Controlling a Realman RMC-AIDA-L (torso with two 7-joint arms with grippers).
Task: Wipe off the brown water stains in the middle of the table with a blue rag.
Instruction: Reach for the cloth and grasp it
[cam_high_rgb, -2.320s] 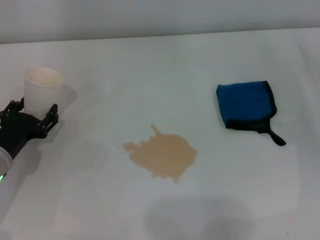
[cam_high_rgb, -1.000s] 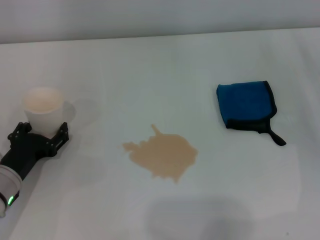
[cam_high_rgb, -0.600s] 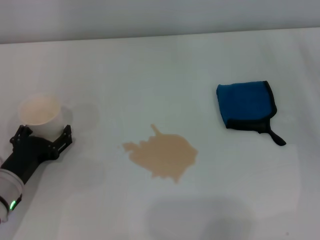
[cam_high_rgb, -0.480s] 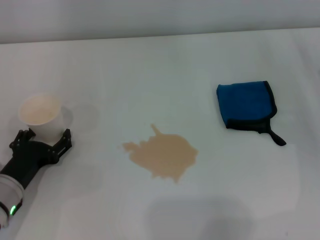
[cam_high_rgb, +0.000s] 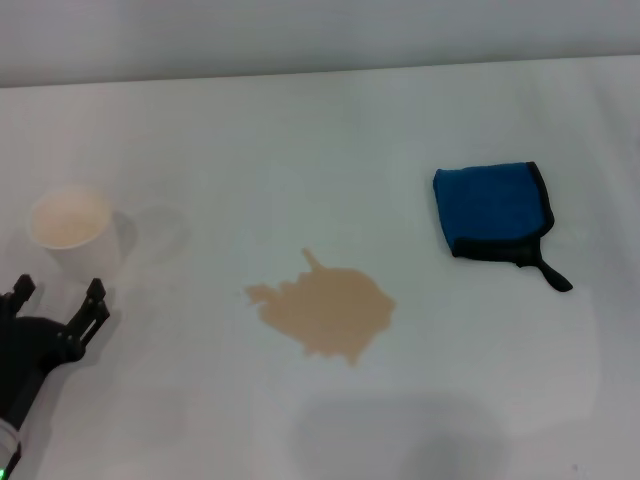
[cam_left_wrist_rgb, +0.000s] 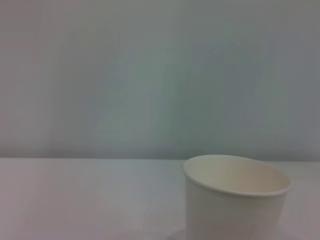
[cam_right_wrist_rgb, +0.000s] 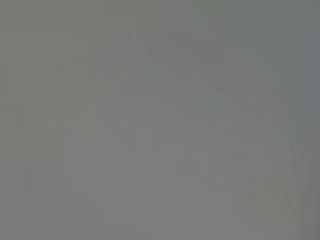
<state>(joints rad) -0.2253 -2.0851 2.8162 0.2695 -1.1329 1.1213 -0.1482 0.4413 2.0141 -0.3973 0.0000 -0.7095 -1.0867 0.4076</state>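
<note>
Large plain white smooth tabletop (cam_high_rgb: 300, 140) across the whole head view, meeting a pale wall along the upper edge. Flat light-brown puddle of water stains (cam_high_rgb: 325, 310) with a ragged outline and a small upward spike, just below the centre of the frame, bare and untouched. Folded bright-blue cloth rag (cam_high_rgb: 490, 210) with dark grey-black edging at centre right, lying flat, short dark tail trailing off toward the lower right; well apart from the stains, up and to their right. White paper cup (cam_high_rgb: 70, 235) with a beige inside at the left edge of the frame, upright on the tabletop, faint shadow to its right.

Black left gripper (cam_high_rgb: 55, 305) at the lower left corner, just below the cup and clear of it; two fingertips (cam_high_rgb: 95, 293) spread apart with nothing between them, pointing up toward the cup. Dark arm body running off the bottom-left corner.

In the left wrist view, same white cup (cam_left_wrist_rgb: 236, 197) at lower right, standing on the white surface (cam_left_wrist_rgb: 90, 200) before a plain pale wall; own fingers out of shot there.

Right wrist view only a flat grey field, possibly bare tabletop or wall, too featureless to tell. Right gripper in none of the views.
</note>
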